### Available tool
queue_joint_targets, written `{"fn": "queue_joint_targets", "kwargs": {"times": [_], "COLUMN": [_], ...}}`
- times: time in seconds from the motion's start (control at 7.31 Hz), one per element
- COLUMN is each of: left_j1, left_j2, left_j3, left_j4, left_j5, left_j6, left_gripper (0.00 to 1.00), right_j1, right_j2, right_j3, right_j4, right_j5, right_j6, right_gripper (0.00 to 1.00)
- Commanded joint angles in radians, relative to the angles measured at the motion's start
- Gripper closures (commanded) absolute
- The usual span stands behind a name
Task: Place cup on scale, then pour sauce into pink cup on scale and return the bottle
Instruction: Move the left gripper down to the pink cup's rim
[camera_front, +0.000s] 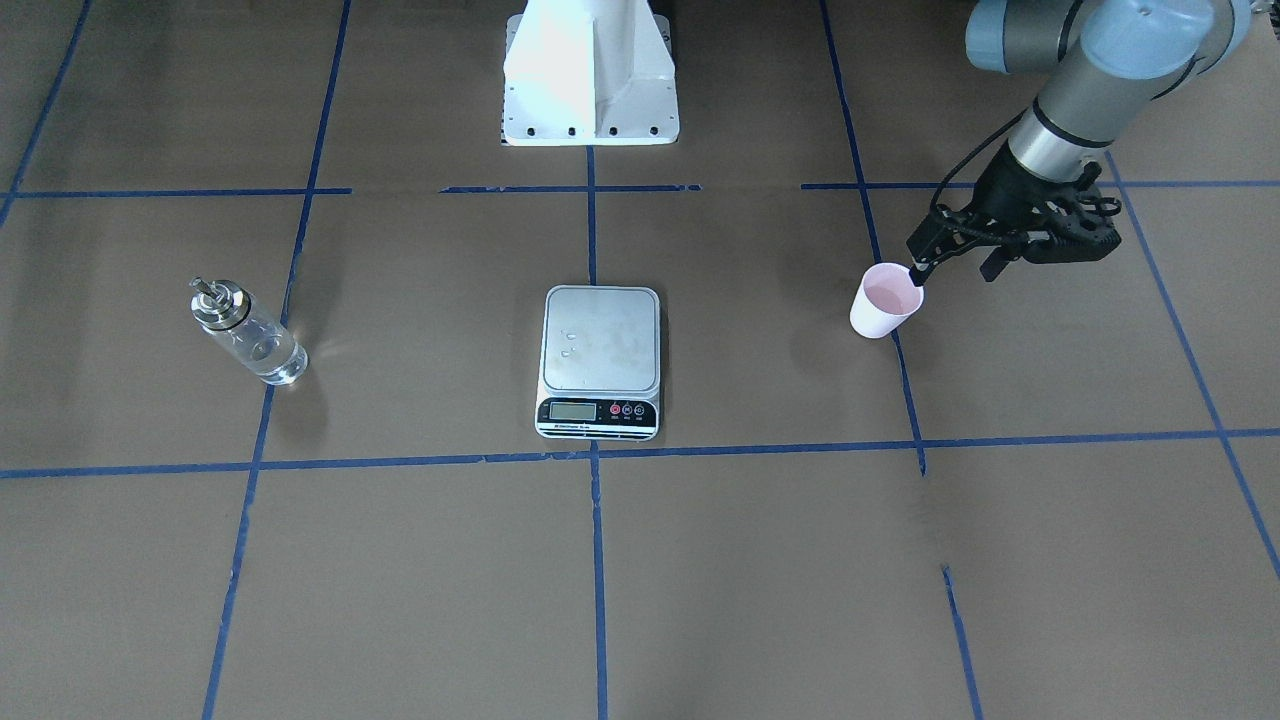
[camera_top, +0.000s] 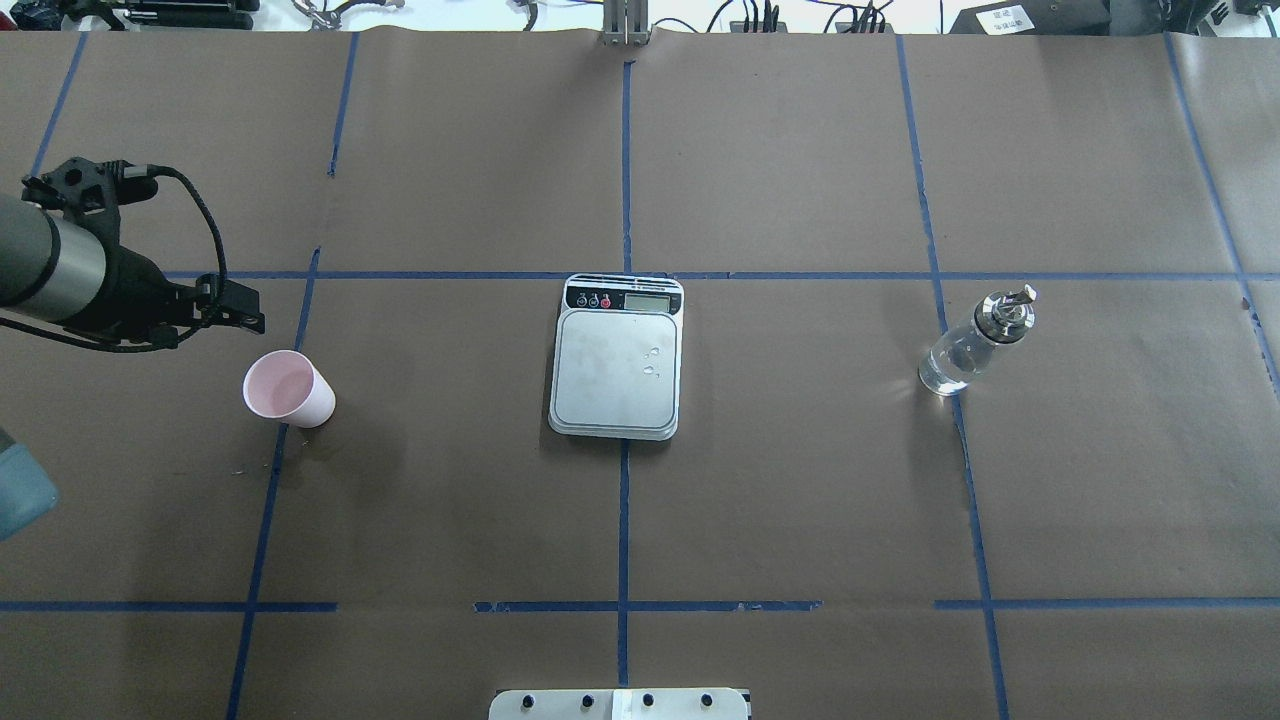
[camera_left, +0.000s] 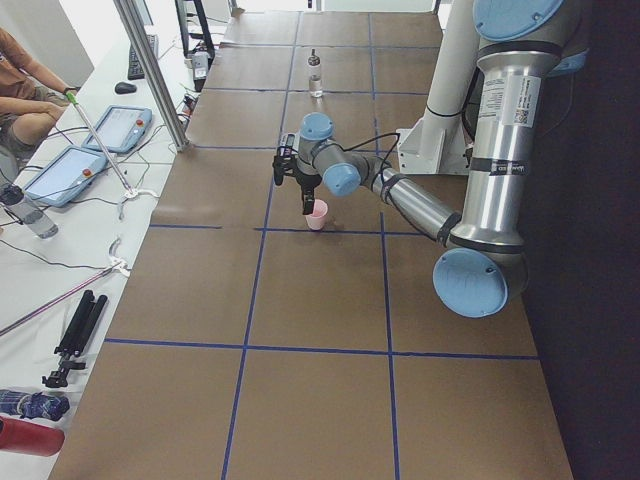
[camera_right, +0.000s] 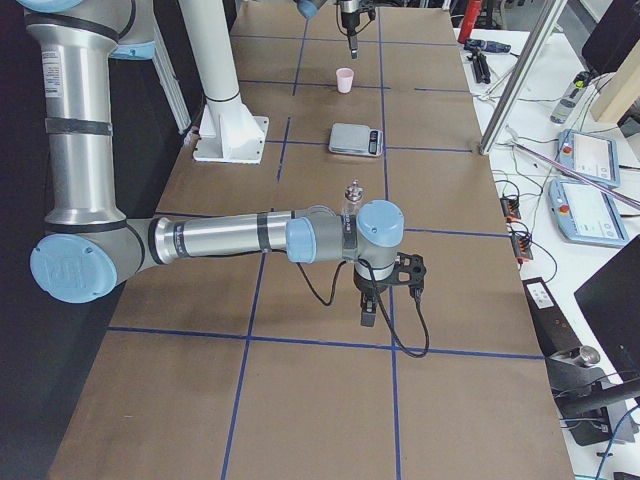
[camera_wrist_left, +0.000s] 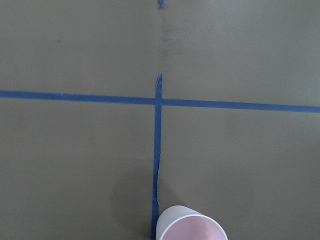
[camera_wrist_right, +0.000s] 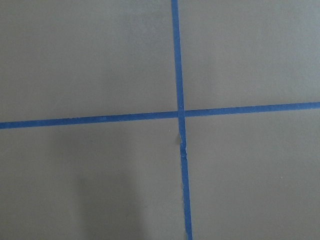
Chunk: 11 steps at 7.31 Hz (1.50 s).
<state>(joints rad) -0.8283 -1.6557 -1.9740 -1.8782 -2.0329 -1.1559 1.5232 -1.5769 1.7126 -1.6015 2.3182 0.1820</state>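
Left gripper: jaws wide apart, nothing held, above brown-papered table with blue tape grid. Cup stands just beside one fingertip, axis vertical, mouth up, off the scale.

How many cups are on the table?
1. The pink cup stands upright on the table, on the robot's left side, apart from the scale in the middle. No other cup shows.

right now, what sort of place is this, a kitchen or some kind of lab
Most likely a robotics lab, not a kitchen: the table is papered brown and gridded with blue tape, the left arm and right arm reach over it, and teach pendants lie on a side bench.
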Motion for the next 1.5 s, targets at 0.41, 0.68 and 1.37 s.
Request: {"fn": "queue_joint_targets", "kwargs": {"times": [0.41, 0.68, 1.37], "left_j1": [0.058, 0.069, 0.106], "left_j2": [0.027, 0.025, 0.019], "left_j3": [0.038, 0.060, 0.069], "left_j4": [-0.004, -0.031, -0.032], "left_j5": [0.063, 0.060, 0.056], "left_j6": [-0.025, -0.022, -0.022], "left_gripper": [0.01, 0.01, 0.03], "right_j1": [0.000, 0.000, 0.000], "right_j2": [0.001, 0.001, 0.000], "right_j3": [0.005, 0.007, 0.019], "right_j4": [0.000, 0.002, 0.000], "right_j5": [0.000, -0.002, -0.006], "right_j6": [-0.001, -0.001, -0.001], "right_gripper": [0.00, 0.00, 0.00]}}
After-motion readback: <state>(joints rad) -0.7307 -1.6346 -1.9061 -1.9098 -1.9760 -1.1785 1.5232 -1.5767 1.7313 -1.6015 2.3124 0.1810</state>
